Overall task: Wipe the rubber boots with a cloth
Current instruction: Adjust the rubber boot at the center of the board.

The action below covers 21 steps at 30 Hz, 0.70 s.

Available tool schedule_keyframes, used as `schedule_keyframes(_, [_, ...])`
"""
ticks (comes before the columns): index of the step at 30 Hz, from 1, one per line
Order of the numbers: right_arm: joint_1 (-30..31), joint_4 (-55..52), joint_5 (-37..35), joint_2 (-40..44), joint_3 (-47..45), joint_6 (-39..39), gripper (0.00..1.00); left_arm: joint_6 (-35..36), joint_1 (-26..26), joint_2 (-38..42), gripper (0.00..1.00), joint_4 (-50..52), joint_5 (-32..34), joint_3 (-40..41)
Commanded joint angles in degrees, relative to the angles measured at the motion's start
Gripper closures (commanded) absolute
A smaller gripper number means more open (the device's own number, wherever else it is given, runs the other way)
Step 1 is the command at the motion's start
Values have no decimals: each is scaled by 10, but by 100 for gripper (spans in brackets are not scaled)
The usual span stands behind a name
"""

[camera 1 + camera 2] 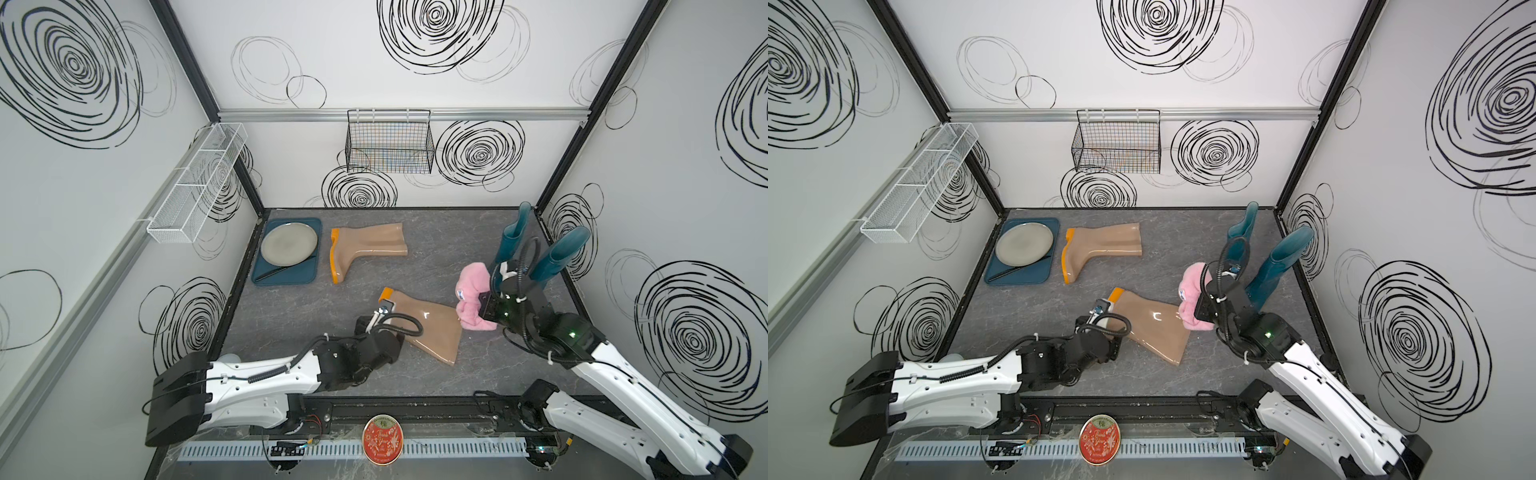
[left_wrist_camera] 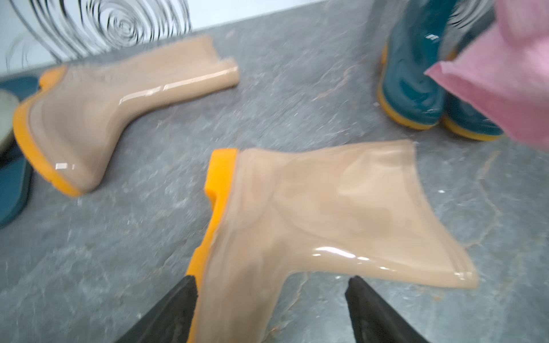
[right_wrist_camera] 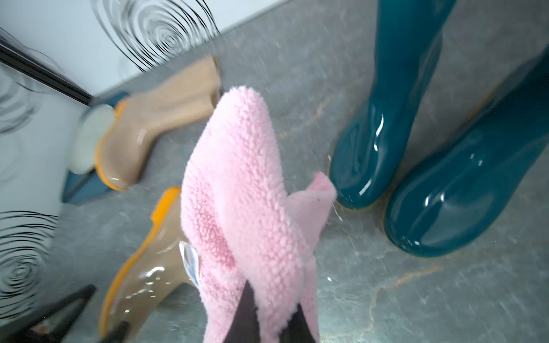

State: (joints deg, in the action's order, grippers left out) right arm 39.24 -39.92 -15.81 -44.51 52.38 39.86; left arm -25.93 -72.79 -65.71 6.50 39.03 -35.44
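While your left gripper (image 2: 271,279) straddles the foot of the near boot (image 1: 432,328), jaws wide, holding nothing, likely to steady it, your right gripper (image 3: 271,297) pinches the cloth (image 3: 237,178) at its 3 o'clock, for wiping.

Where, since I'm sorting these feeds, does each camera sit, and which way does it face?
Top views: high behind the arm bases, facing down and forward over the grey table; the left arm and right arm show.
Left wrist: on the left arm, facing the near tan boot; the left jaws stand open astride its foot.
Right wrist: on the right arm, facing the teal boots; the right jaws show, shut on the pink cloth.
Shared: both wrist views catch the far tan boot.
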Motion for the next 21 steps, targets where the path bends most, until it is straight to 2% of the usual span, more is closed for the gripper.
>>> schedule_keyframes(1, [-10,-56,-27,22,58,-47,100,182,-64,-67,12,-38,69,-36])
schedule_keyframes(5, [-16,-92,-31,25,127,-75,100,320,-97,-174,11,-74,9,-72])
schedule_keyframes(8, [-17,-110,-40,35,160,-85,100,399,-96,-230,11,-123,-32,-79])
schedule_keyframes(11, [-17,-124,-45,47,174,-88,100,443,-86,-276,15,-158,-94,-95])
schedule_keyframes(15, [-17,-139,-48,62,177,-84,100,468,-59,-326,19,-183,-161,-124])
schedule_keyframes(21, [-17,-167,-73,76,198,-80,100,514,-52,-400,24,-130,-230,-179])
